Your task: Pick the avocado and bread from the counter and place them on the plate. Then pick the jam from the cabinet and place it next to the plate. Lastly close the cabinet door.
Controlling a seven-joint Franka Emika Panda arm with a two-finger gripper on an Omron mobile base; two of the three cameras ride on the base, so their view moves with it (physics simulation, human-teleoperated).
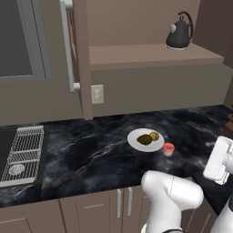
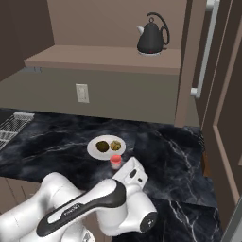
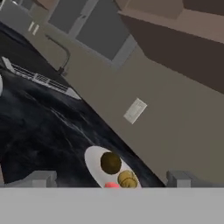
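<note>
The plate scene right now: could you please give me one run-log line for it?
plate: holds avocado and bread | jam: on counter beside plate | claw: open, empty, away from jam | cabinet doors: open

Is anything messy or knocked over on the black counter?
Nothing looks spilled or tipped. The avocado and bread sit on the plate, and the jam stands upright right beside it. The one loose end is the cabinet doors, which both hang open.
</note>
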